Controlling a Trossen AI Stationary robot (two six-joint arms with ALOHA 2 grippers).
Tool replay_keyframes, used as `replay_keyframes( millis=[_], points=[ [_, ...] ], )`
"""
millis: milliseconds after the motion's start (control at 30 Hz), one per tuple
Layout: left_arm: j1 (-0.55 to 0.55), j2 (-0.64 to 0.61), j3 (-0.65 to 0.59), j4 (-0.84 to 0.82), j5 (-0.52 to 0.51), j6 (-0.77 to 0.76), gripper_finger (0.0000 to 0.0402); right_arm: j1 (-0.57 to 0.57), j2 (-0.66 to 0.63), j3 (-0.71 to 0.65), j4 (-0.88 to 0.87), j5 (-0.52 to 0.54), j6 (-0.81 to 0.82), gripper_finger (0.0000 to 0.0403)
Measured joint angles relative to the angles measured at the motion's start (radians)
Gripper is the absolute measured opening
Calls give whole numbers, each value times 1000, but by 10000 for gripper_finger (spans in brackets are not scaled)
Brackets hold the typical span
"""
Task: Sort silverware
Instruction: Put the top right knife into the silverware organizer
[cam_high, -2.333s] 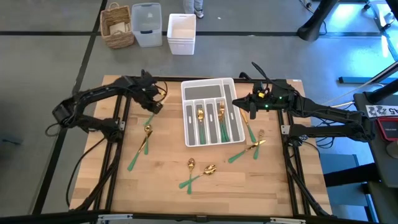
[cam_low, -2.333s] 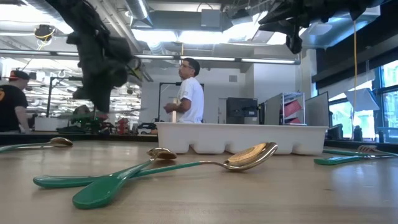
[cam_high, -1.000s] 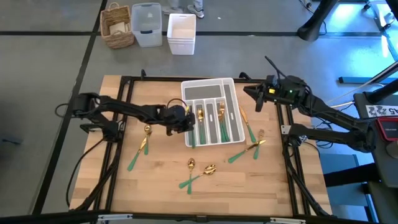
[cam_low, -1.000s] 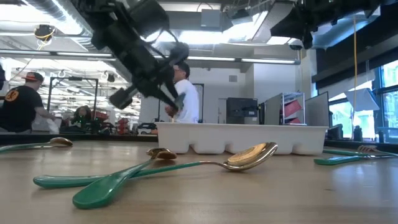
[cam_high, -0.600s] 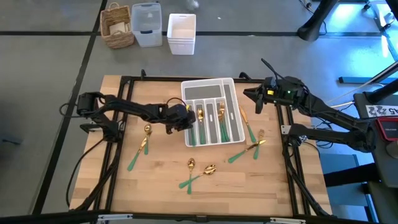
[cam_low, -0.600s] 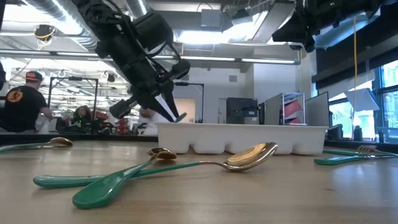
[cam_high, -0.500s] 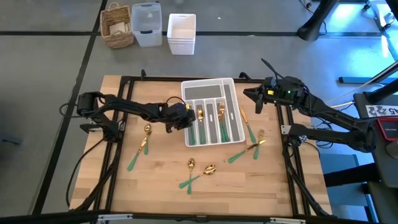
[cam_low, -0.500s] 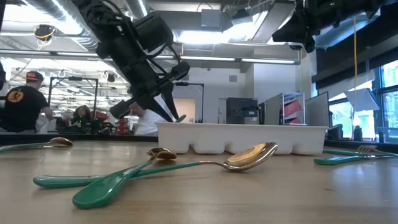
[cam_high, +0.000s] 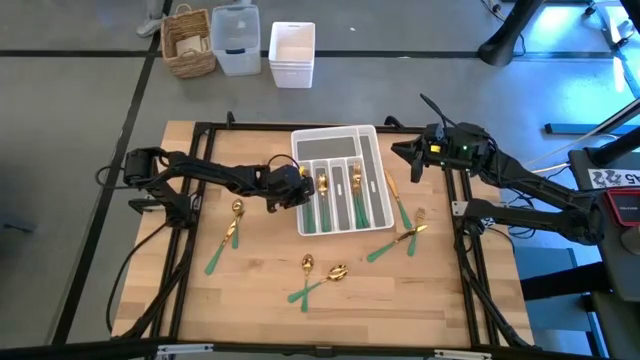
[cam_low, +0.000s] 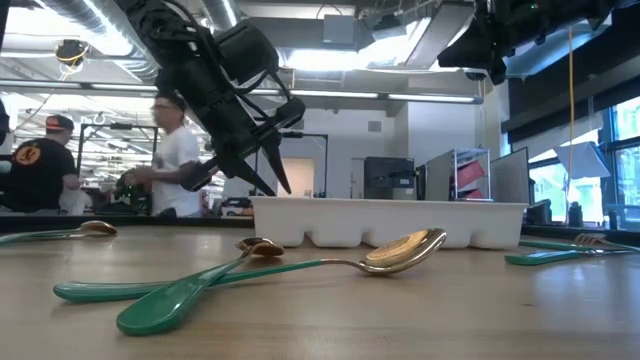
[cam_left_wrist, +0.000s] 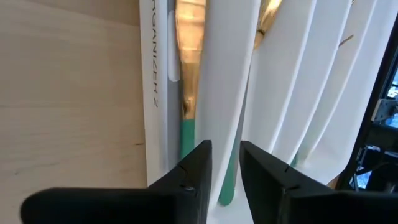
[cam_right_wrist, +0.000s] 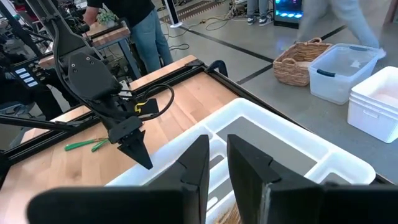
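The white slotted tray stands at the table's far middle with gold-and-green silverware in its slots. One piece lies in the leftmost slot. My left gripper hangs tipped down over the tray's left rim, open by a narrow gap, with a green handle lying in the tray below the gap. My right gripper waits raised beyond the tray's right side, open a little and empty. Several more spoons and forks lie loose on the wood.
Loose pieces lie left of the tray, near the table's front middle and right of the tray. A wicker basket and white bins stand on the floor beyond the far edge. People move in the room behind.
My left gripper has sunk a little toward the tray's left slot and opened. The green handle tip that stuck out below its fingertips half a second ago no longer shows there; it has dropped into the tray.
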Motion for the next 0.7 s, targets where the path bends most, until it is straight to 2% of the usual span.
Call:
replay_keyframes(
  millis=[300,533,700],
  points=[
    [0,-23,0,19,26,23,85,0,0,0,0,0,10,60],
    [0,-144,0,65,65,180,85,0,-39,0,-69,-2,193,60],
    [10,-252,0,51,64,316,85,1,-39,0,-181,-53,350,60]
  ],
)
